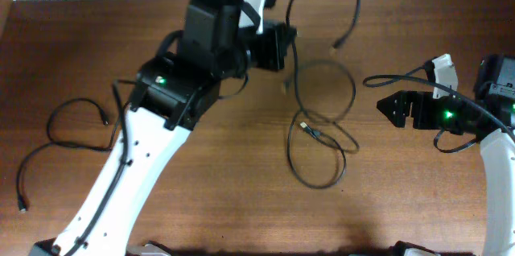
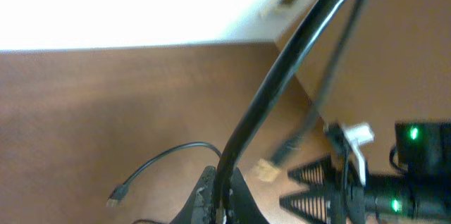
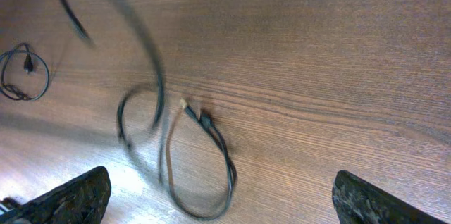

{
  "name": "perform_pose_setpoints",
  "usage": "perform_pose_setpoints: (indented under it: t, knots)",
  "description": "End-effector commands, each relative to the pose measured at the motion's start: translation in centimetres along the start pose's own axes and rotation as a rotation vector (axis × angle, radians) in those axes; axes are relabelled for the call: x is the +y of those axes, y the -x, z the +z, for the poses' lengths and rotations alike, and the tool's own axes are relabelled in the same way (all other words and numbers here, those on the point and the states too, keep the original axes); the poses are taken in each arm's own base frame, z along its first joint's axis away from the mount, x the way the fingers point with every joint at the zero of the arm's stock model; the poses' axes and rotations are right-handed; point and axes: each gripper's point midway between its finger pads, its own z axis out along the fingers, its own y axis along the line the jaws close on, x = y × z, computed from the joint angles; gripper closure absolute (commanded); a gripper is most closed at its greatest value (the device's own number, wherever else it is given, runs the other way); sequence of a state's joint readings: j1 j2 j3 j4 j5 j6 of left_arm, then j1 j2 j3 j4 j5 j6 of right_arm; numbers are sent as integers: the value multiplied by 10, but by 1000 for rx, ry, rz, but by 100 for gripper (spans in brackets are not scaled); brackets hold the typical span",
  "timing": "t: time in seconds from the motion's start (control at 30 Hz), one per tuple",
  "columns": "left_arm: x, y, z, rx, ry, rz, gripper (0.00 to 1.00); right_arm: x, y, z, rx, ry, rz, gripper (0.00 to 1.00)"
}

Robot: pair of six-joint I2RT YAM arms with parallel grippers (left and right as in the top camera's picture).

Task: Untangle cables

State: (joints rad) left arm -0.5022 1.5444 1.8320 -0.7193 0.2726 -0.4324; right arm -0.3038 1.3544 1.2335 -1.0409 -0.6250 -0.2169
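Left gripper (image 2: 220, 201) pinched shut on one thin black cable (image 2: 282, 76) arching up from its fingers — looped cables (image 1: 322, 139) on the wooden table (image 1: 209, 200) between it and right gripper (image 1: 388, 109) — that one's jaws wide apart.

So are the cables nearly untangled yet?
Partly. One cable already lies by itself on the left. The left gripper is shut on a second cable, holding it up above the loops mid-table, which still look crossed. The right gripper is open, holding nothing.
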Motion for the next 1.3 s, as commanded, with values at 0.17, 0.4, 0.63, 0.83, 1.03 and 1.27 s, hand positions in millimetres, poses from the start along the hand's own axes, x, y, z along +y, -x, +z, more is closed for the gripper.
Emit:
perform_pose_setpoints:
  t: [0.17, 0.4, 0.63, 0.83, 1.03, 1.27]
  knots:
    - [-21, 86, -54, -307, 59, 92, 100, 18, 6, -6, -39, 85, -70, 1]
    - [-56, 105, -69, -374, -93, 104, 100, 55, 9, -14, -104, 294, -254, 1]
    - [-90, 122, -91, -429, -248, 91, 100, 47, 12, -2, -112, 303, -365, 0]
    - [-116, 134, -122, -466, -346, 86, 100, 33, 16, 27, -86, 335, -405, 3]
    - [-139, 152, -165, -558, -398, 124, 100, 71, -3, 79, -28, 547, -646, 2]
    - [-145, 156, -176, -582, -413, 134, 100, 82, -24, 141, 73, 606, -718, 15]
